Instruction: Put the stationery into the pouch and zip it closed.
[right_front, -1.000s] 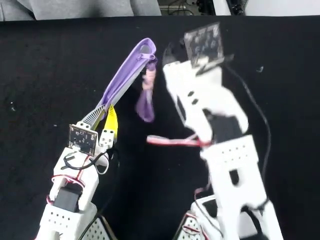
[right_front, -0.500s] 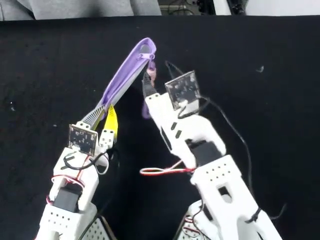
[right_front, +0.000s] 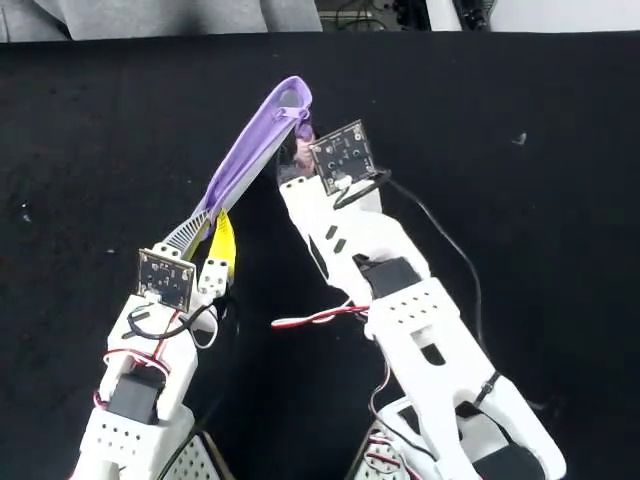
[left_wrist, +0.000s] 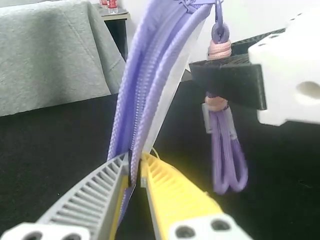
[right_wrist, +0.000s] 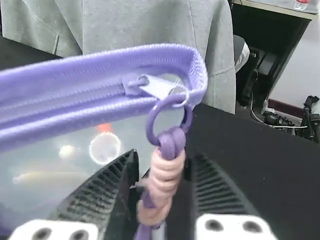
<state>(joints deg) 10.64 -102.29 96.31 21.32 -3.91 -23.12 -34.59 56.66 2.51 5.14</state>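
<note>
The left gripper (left_wrist: 137, 175) is clamped on the end of the purple pouch (left_wrist: 150, 75), which rises beyond its fingertips, while the right gripper (right_wrist: 164, 159) has its fingers apart astride the zipper pull cord (right_wrist: 170, 137), which may slip out if they close off-centre.

The fabric zip pouch (right_front: 250, 150) is lilac with a clear panel, its looped pull cord (right_wrist: 162, 172) purple bound in pink, the left gripper (left_wrist: 135, 157) ribbed grey and yellow, the right gripper (right_wrist: 165, 156) ribbed black.

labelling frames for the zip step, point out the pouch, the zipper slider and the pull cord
pouch (right_front: 250, 148), high view, middle of its purple zipped edge
zipper slider (right_wrist: 156, 86), right wrist view, its pale body
pull cord (right_wrist: 166, 165), right wrist view, pink wrapped part below the ring
</note>
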